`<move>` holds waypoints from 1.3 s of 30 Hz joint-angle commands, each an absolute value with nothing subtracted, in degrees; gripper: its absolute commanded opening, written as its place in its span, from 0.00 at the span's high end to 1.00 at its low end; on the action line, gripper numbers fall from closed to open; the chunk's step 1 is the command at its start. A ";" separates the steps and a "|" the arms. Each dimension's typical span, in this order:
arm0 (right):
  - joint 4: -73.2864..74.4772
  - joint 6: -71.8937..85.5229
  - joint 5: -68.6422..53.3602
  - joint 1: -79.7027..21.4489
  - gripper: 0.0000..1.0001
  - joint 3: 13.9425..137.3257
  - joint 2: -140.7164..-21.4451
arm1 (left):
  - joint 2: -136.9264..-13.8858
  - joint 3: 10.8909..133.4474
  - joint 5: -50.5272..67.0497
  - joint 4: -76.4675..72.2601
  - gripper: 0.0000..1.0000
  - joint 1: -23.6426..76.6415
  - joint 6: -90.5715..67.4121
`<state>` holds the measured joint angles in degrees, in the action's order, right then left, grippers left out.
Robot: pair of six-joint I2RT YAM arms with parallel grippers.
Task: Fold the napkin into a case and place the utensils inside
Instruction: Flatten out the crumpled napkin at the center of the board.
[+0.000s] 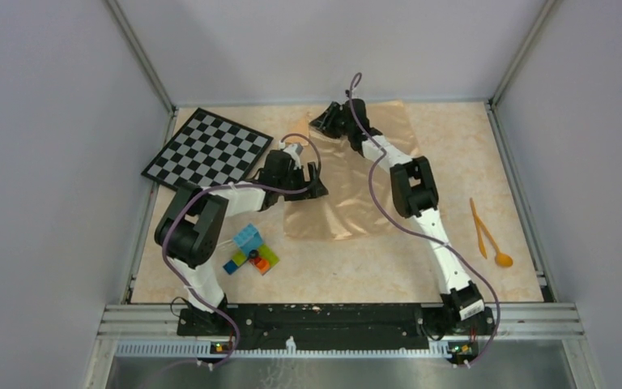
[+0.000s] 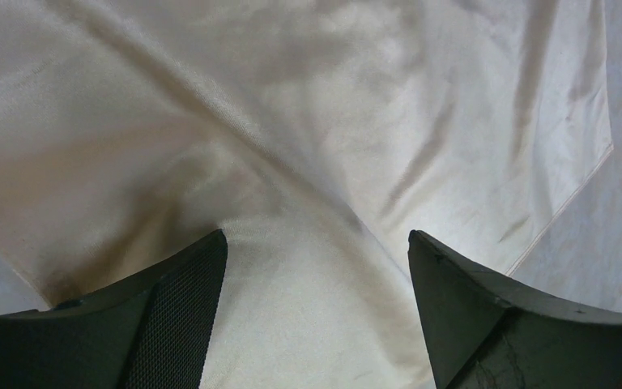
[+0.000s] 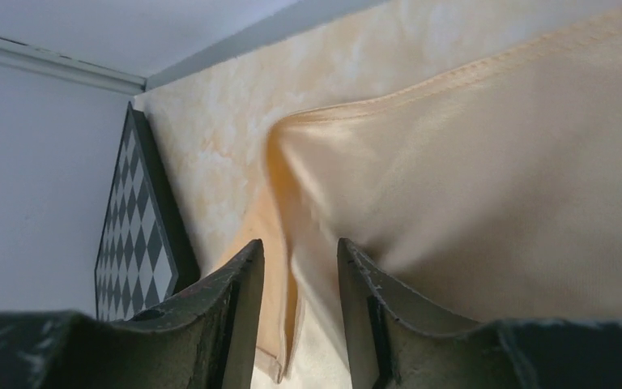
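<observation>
The napkin (image 1: pixel 356 186) is spread on the table (image 1: pixel 453 138), and its far-left corner is caught up between the right fingers (image 3: pixel 251 271), which are drawn narrow around it; a firm clamp cannot be confirmed. The left fingers (image 2: pixel 206 259) are held wide apart over the near-left edge. The utensils (image 1: pixel 486 235) are seen well apart, rightward.

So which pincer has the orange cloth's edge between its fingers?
The right pincer, at the napkin's far corner. The left pincer hangs wide open above the napkin.
</observation>
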<state>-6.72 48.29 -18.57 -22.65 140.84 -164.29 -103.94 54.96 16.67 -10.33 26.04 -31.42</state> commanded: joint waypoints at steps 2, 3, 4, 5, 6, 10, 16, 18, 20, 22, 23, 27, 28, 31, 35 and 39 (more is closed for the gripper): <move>3.60 48.82 -14.56 -21.46 0.59 114.96 -148.34 | -99.34 49.01 18.03 -5.51 0.11 26.14 -31.03; 4.16 46.04 -14.09 -21.45 0.57 110.58 -145.18 | -97.85 47.27 18.86 -6.38 0.11 26.43 -31.60; 4.74 44.45 -14.18 -21.40 0.56 106.87 -142.38 | -96.49 45.66 19.46 -6.88 0.11 26.87 -32.23; 5.54 41.53 -14.56 -21.32 0.55 103.74 -139.95 | -94.85 43.73 20.03 -7.46 0.11 27.65 -32.96; 6.62 39.72 -14.77 -21.24 0.54 100.87 -137.62 | -93.39 41.85 20.85 -8.46 0.11 28.56 -33.86; 8.28 33.58 -16.83 -20.96 0.50 91.15 -129.61 | -88.43 36.35 23.34 -10.91 0.11 33.51 -37.96; 10.44 28.67 -11.88 -19.60 0.37 79.65 -118.13 | -78.60 30.77 21.84 -11.49 0.09 40.98 -41.87; 11.41 26.96 -11.89 -19.47 0.36 79.23 -115.37 | -76.10 30.71 22.70 -11.10 0.07 41.04 -42.13; 11.94 26.50 -12.33 -19.67 0.34 79.47 -112.98 | -73.78 32.44 22.16 -9.38 0.06 41.09 -40.84; 11.40 27.93 -14.88 -19.68 0.34 79.33 -111.22 | -72.04 35.41 19.88 -7.35 0.05 40.92 -40.28; 10.40 28.99 -16.71 -19.67 0.34 78.88 -110.42 | -71.40 36.95 18.52 -5.52 0.04 40.88 -40.26; 1.03 37.90 -22.28 -19.62 0.35 73.82 -107.69 | -70.16 40.27 10.73 -3.38 0.02 40.06 -41.44; -3.31 40.21 -24.04 -19.51 0.37 72.68 -108.09 | -70.15 40.21 9.57 -3.97 0.03 39.56 -43.01; -11.89 45.81 -27.60 -19.42 0.46 71.15 -110.60 | -70.82 37.99 7.44 -9.38 0.06 38.75 -47.16; -15.33 49.20 -29.73 -19.34 0.50 73.09 -115.32 | -74.30 36.95 8.35 -15.17 0.15 38.77 -48.19; -16.98 50.70 -30.03 -19.49 0.50 73.11 -117.08 | -80.31 39.51 10.68 -14.87 0.20 38.76 -46.80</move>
<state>-11.16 47.03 -27.70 -19.68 71.70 -115.33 -75.81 37.71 9.63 -11.73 38.72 -46.63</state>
